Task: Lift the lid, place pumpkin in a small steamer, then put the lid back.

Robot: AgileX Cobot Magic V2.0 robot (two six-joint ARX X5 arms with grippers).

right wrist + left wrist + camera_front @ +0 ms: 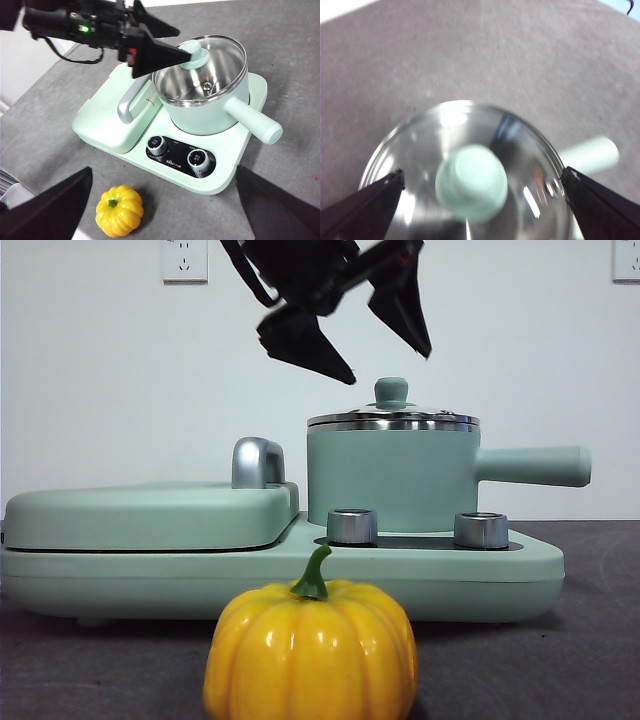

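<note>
A: Item one, front view. What do you have?

B: You have the left gripper (390,365) poised above the lid (393,420), jaws spread wide, one either side of and above the mint-green knob (391,391), touching nothing. The lid sits shut on the small steamer (392,475), which stands on the cooker base (280,570) beside the flat griddle cover (150,515). The pumpkin (311,653) rests on the grey worktop (600,640), near its front edge, ahead of the base.

A: Item two, left wrist view?

B: Lid (465,175) directly below, knob (471,182) centred between your two wide jaws, blurred. The steamer handle (590,154) juts out to one side.

A: Item three, right wrist view?

B: Right gripper (165,210) held high over the worktop (290,75), jaws wide, empty, waiting. Below it: pumpkin (119,210) just off the middle of the base's front edge; steamer (207,100) on the base's right half; left gripper (165,42) over the lid (200,65).

A: Step in hand?

B: The first, by my reading: lid not yet lifted. Next you would need to lower squarely, close on the knob alone, then raise straight up, clear of the steel rim.
</note>
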